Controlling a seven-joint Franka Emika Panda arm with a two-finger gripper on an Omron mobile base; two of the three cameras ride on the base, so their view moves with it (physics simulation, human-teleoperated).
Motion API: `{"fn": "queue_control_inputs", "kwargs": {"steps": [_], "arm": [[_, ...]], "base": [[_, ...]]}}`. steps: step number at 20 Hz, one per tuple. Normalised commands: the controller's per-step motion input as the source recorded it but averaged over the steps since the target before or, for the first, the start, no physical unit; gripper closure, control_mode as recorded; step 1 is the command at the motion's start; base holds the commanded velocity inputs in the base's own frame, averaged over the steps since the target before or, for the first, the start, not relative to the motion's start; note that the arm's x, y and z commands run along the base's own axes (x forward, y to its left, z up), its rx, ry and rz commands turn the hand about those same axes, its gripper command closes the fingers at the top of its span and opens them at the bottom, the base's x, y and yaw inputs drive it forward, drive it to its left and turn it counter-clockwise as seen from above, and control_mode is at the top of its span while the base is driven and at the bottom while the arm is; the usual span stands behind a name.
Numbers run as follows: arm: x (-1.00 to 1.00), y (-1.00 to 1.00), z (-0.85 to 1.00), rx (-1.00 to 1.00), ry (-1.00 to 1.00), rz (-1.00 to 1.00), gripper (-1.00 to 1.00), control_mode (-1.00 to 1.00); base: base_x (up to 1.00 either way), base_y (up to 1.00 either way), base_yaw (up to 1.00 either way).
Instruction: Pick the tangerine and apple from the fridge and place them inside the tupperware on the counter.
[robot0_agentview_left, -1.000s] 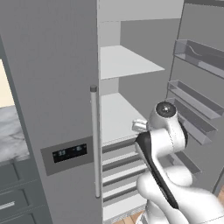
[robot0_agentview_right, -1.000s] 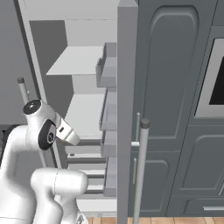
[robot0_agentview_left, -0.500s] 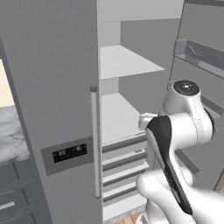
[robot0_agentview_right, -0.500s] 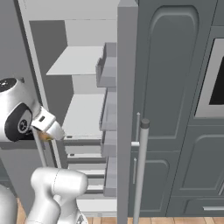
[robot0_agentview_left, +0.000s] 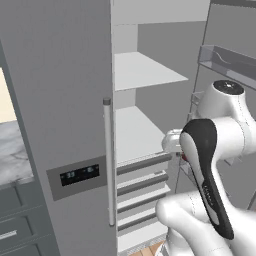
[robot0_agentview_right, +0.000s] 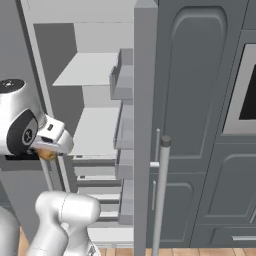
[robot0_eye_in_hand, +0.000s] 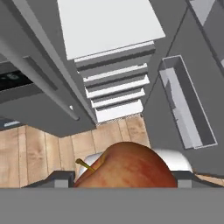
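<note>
- Between the 2 dark finger tips at the bottom of the hand view: the apple (robot0_eye_in_hand: 127, 168), red with a yellow-brown stem on its left side; the pincer (robot0_eye_in_hand: 124, 179) is pinching it, 1 tip on each side.
- Right base view: a small orange-brown patch of the apple (robot0_agentview_right: 48, 154) peeks out under the white hand, just outside the left front edge of the fridge (robot0_agentview_right: 145, 100) opening.
- Left base view: hand (robot0_agentview_left: 175, 142) sits at the front edge of the middle shelf (robot0_agentview_left: 135, 132); a sliver of red shows just behind the dark forearm. Pincer tips themselves hidden by the arm there.
- Fridge is open: door with the long vertical bar handle (robot0_agentview_left: 108, 160) and dark display panel (robot0_agentview_left: 79, 175) stands to the left in the left base view, the other door swung out with door bins (robot0_agentview_left: 227, 60) on the right.
- Shelves: upper shelf (robot0_agentview_left: 145, 70) and middle shelf both bare white; 4 drawer fronts (robot0_agentview_left: 142, 185) stacked below.
- Hand view looks down at the drawer fronts (robot0_eye_in_hand: 113, 87), a door bin (robot0_eye_in_hand: 186, 105) to the right, wood floor (robot0_eye_in_hand: 48, 148) below the door's lower edge.
- Open room: wide gap between the 2 door edges; arm stands in that gap, well clear of the right door's bins.
- Worktop (robot0_agentview_left: 12, 155): a marble strip shows at far left of the left base view, past the fridge door's outer edge.
- Tangerine and tupperware: cannot place them.
</note>
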Motion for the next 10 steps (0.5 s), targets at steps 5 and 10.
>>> {"fn": "queue_control_inputs", "kwargs": {"steps": [5, 10], "arm": [[0.0, 0.02, -0.18, -0.01, 0.0, 0.33, 1.0, -1.0], [0.0, 0.0, 0.0, 0.0, 0.0, 0.0, 1.0, 1.0]], "base": [[0.0, 0.0, 0.0], [-0.03, 0.64, 0.1]]}}
